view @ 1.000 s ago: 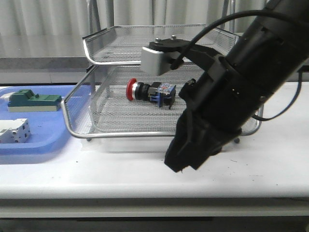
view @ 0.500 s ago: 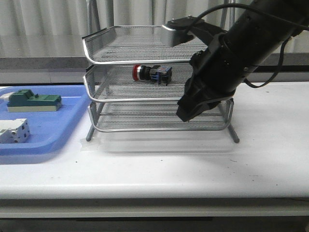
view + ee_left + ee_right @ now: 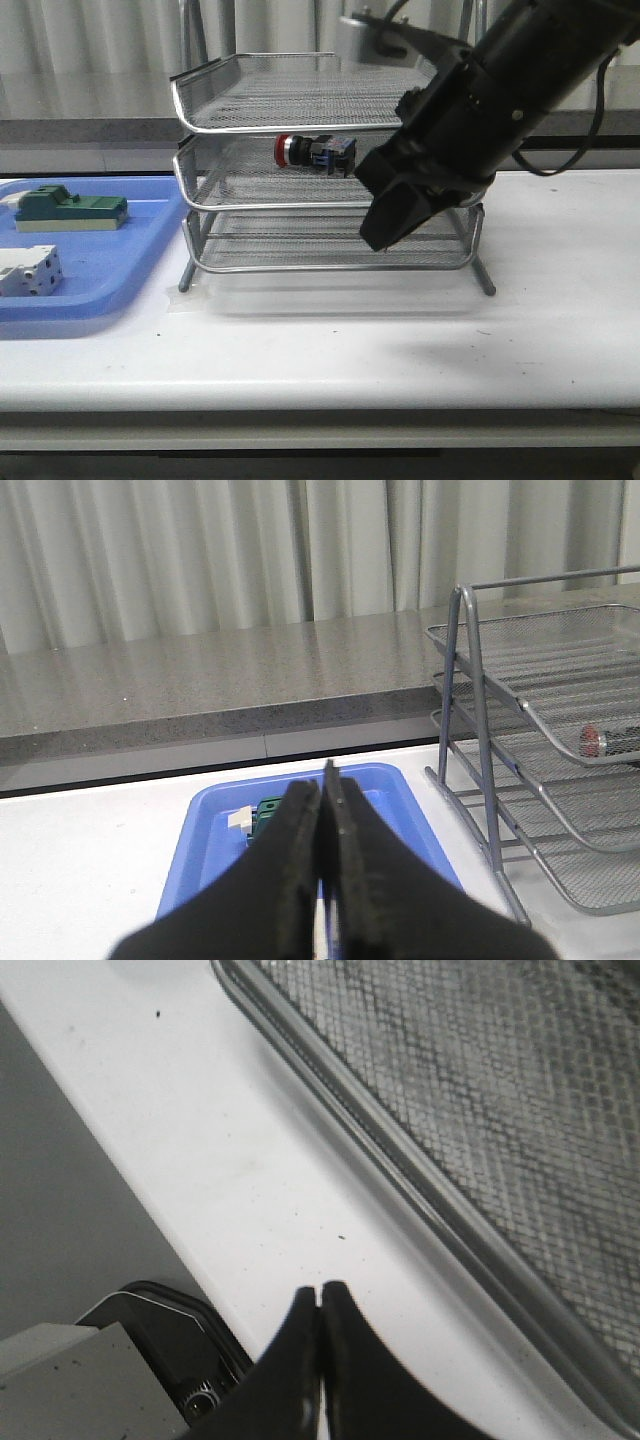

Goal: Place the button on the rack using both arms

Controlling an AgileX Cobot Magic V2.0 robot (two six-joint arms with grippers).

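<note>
Right gripper (image 3: 385, 235) hangs clenched and empty before the rack (image 3: 330, 160); left gripper (image 3: 322, 810) also clenched, empty; button (image 3: 315, 151) lies on the middle tier

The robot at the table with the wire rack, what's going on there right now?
The button, a red-headed push-button switch, lies on its side on the middle tier of the silver wire rack, and nothing is holding it. The right gripper is shut and empty, hanging in front of the rack over the white table. The left gripper is also shut and empty, off to the side short of the blue tray, which holds a green part and a white part.
</note>
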